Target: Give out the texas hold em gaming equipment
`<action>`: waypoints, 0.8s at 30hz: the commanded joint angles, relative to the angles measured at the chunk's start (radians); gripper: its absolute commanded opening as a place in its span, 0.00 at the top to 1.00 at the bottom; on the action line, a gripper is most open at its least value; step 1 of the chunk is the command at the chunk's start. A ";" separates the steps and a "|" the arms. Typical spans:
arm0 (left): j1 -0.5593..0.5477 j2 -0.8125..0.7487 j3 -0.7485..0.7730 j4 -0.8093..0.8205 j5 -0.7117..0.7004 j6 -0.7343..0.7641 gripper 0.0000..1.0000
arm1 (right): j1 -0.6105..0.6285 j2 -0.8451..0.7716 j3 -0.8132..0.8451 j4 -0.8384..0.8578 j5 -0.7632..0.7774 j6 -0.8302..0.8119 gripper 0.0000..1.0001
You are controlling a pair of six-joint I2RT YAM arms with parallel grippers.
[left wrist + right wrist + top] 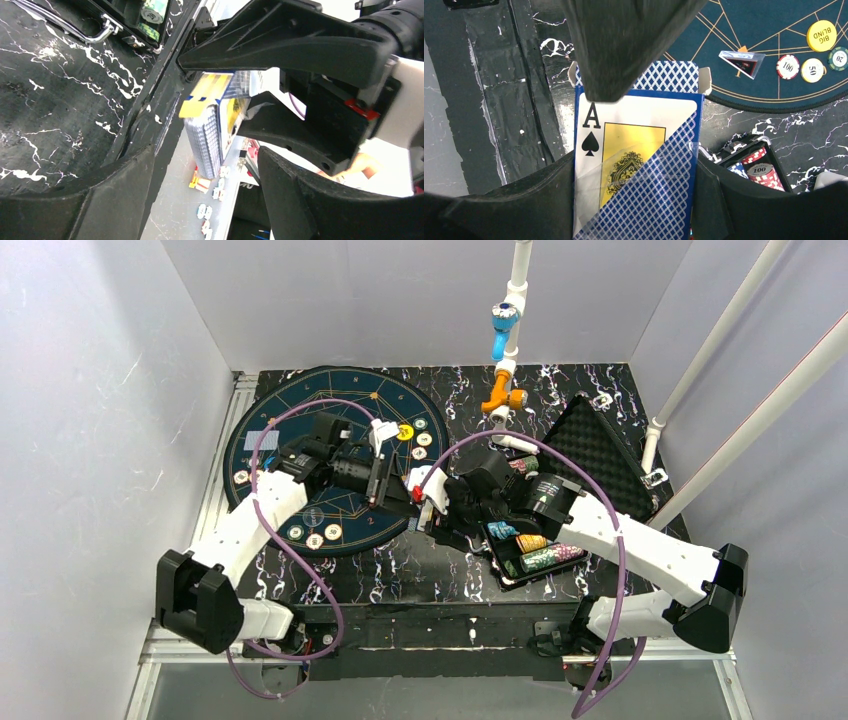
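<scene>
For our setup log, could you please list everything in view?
card box: one, blue and yellow, in right gripper
mat: one, round, dark blue, left side
yellow disc: one, on mat
chips: about seven, mixed colours, on mat
clear wedge: one, on mat
case: one, black, open, right side, chip stacks inside
table: one, black marbled
left gripper: one, black, open, at box's top
right gripper: one, black, shut on card box

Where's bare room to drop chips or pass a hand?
Free: black marbled tabletop strip between the round blue felt mat and the arm bases; mat's far part. Crowded: centre, around the held blue card box, and the open black foam-lined case of chips.
</scene>
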 commanded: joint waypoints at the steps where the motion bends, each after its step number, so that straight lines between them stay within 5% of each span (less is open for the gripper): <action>1: -0.030 0.046 -0.013 0.006 -0.021 -0.019 0.29 | -0.004 -0.009 0.067 0.060 -0.020 0.000 0.99; 12: 0.070 0.013 -0.034 -0.101 0.009 0.067 0.55 | -0.005 -0.033 0.048 0.045 -0.010 -0.002 0.99; 16: 0.071 -0.023 -0.029 -0.056 0.054 0.048 0.51 | -0.004 -0.026 0.048 0.045 -0.006 -0.006 0.99; 20: 0.068 -0.058 -0.055 0.076 0.097 -0.045 0.32 | -0.004 -0.019 0.045 0.047 -0.006 -0.008 0.99; 24: 0.028 -0.027 -0.062 0.114 0.054 -0.085 0.32 | -0.005 -0.011 0.052 0.055 -0.005 -0.002 0.99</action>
